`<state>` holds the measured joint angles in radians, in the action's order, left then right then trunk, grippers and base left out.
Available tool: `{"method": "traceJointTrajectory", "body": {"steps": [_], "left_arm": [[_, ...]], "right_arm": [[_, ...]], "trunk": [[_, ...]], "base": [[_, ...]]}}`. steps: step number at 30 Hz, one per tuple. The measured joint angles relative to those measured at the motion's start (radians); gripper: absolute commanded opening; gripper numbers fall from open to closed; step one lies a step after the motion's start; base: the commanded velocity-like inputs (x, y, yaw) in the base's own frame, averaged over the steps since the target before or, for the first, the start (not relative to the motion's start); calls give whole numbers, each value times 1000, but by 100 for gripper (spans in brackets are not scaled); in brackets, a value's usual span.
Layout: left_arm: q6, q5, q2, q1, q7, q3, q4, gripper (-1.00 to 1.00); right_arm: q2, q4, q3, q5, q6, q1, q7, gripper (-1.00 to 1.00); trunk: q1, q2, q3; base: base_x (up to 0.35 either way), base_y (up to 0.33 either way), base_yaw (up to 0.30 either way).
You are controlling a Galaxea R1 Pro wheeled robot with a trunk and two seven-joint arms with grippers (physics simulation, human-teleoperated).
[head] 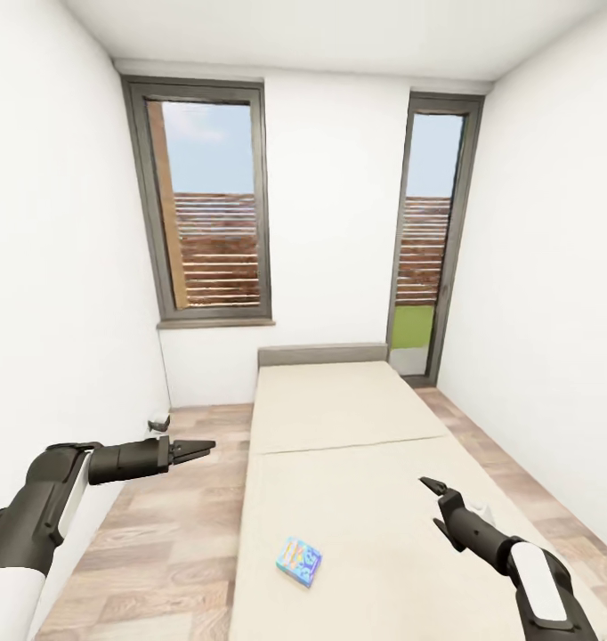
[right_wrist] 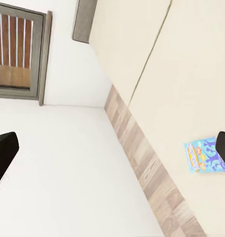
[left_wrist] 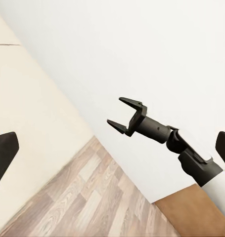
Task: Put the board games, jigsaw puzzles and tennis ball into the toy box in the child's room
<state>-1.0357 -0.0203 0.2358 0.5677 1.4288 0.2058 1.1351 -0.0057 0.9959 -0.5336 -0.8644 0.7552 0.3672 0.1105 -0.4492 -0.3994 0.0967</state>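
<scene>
**Q:** White walls [head: 63,267] enclose what kind of room?

**A:** Narrow bedroom, head view. Wood-plank floor [head: 170,534] along the bed's left side and, as a thin strip, along its right side. Far wall: a grey-framed window [head: 210,200] at left and a tall glazed door [head: 428,236] at right, both giving onto slatted fencing and sky.

**Q:** Largest item of furniture?

**A:** A bed [head: 357,463] with a beige cover, running from the far wall toward the camera, grey headboard [head: 321,354] at its far end. A seam crosses the cover roughly midway along its length.

**Q:** Where are the arms?

**A:** Left arm [head: 45,499] extends over the floor beside the bed's left edge. Right arm [head: 517,561] reaches over the bed near its right edge.

**Q:** State of the jaws?

**A:** Left gripper [head: 201,448]: fingers lie close together in the head view; whether they are parted cannot be told. Right gripper [head: 433,486]: jaws parted and holding nothing, seen most clearly from the left wrist view [left_wrist: 126,114], where the two fingertips stand apart against the white wall.

**Q:** Which task object is visible?

**A:** One board game [head: 299,561], a small flat blue box with a colourful print, lying on the near part of the bed toward its left edge, between the two arms and touched by neither. It also appears in the right wrist view [right_wrist: 205,155], flat on the cover just inside the bed's edge.

**Q:** Smallest item?

**A:** A small object on the floor [head: 159,418] against the left wall, too small to identify.
</scene>
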Motion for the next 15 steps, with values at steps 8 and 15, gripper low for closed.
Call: {"method": "traceJointTrajectory", "body": {"steps": [8,15], "left_arm": [[0,0,0,0,0,0,0,100],[1,2,0,0,-1,0,-1,100]], "right_arm": [[-1,-3,-3,0,0,0,0,100],[-1,-4,-3,0,0,1,0,100]], "trunk": [[0,0,0],[0,0,0]], "base": [[51,33,-277],[3,-7,-186]]}}
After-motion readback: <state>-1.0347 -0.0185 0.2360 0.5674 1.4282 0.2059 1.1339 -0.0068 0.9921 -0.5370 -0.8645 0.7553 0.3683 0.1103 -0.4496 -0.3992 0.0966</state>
